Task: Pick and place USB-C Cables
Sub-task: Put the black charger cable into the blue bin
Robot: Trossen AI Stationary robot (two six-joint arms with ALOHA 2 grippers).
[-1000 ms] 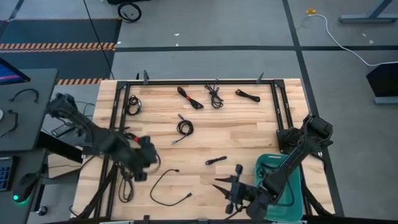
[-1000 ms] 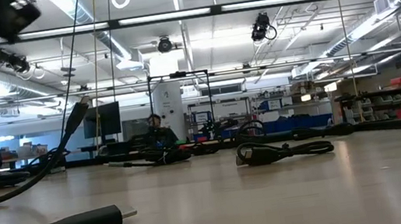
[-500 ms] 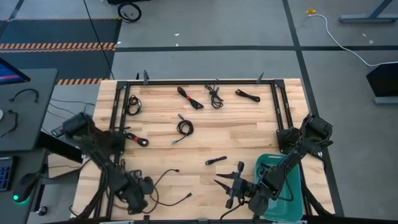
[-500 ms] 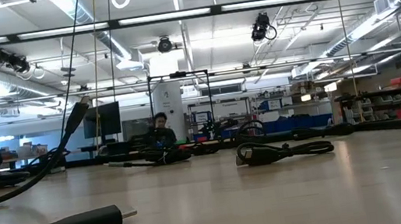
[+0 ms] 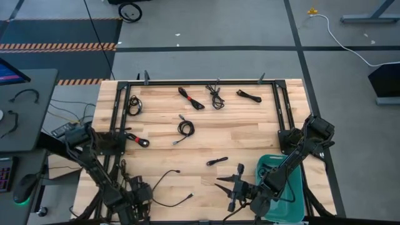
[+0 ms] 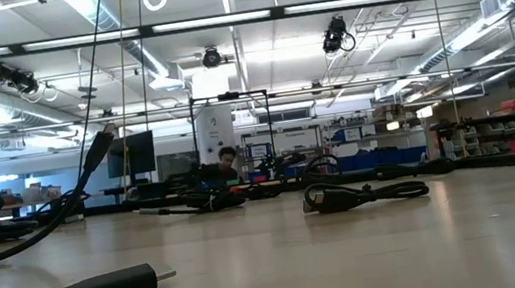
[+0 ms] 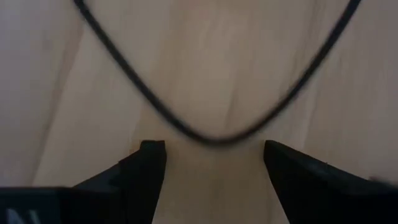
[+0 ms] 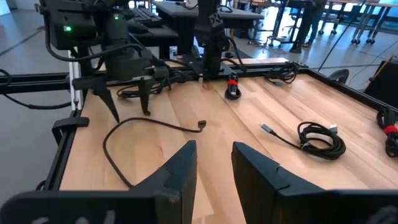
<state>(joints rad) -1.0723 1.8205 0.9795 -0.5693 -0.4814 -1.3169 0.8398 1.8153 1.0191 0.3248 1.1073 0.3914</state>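
Several black USB-C cables lie on the wooden table: coiled ones along the far side [image 5: 190, 98] [image 5: 215, 97] [image 5: 249, 95], one at the middle [image 5: 185, 128], one with a red tie [image 5: 136, 140], and a short one [image 5: 217, 161]. A loose, uncoiled cable [image 5: 164, 187] lies flat near the near edge. My left gripper [image 5: 140, 195] stands open over that cable's left bend, and the bend [image 7: 211, 134] lies just ahead of the fingertips, untouched. My right gripper [image 5: 232, 187] is open near the near edge, to the right of the loose cable, with nothing between its fingers [image 8: 214, 168].
A green bin [image 5: 284, 165] sits at the near right corner under my right arm. A black metal frame [image 5: 212, 82] runs round the table's edges. Bare wood lies between the middle coil and the right rail. A side desk [image 5: 19, 112] stands left of the table.
My left gripper has gone from beside the left rail toward the table's near edge and come down over the loose cable's left bend. The cable with the red tie, partly hidden under the arm before, now shows clearly. My right arm has kept still.
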